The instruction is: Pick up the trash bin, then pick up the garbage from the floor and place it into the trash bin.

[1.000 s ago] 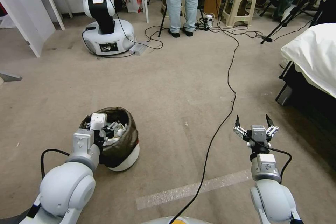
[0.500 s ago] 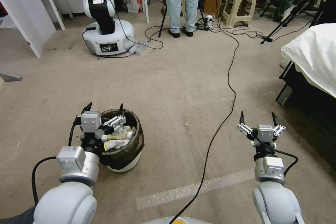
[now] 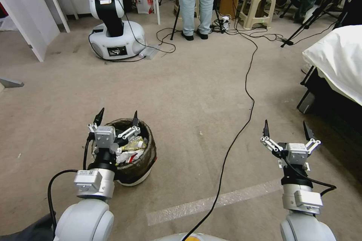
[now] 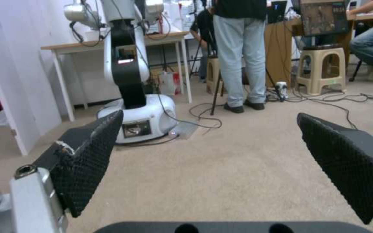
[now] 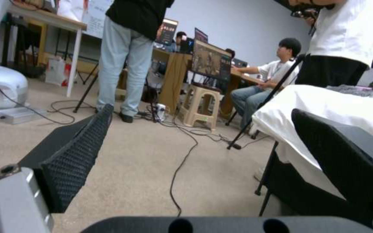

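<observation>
Taking the trash bin [image 3: 137,158] as the landmark, it sits on the carpet [image 3: 181,94] in front of the robot's left side, upright or nearly so, its dark liner folded over the rim and only a band of white wall showing at the base. Nearest the robot, the left gripper [image 3: 116,117] is raised over the bin's near-left rim, fingers spread wide and holding nothing; its wrist view looks level across the room between two separated black pads [image 4: 87,161], which suggests the hand has let go and points forward, not down into the bin. Inside the bin lies the garbage [image 3: 130,150], a heap of white and yellow wrappers, so the collecting looks finished or close to it, and no loose litter shows on the floor near the bin. Well to the right of the bin, across a black cable [image 3: 235,135] that trails over the carpet, the right gripper [image 3: 287,128] hangs idle, fingers also apart and empty. Beyond the bin, toward the far wall, stands another robot's white base [image 3: 117,39], and right of that base a person's legs.
</observation>
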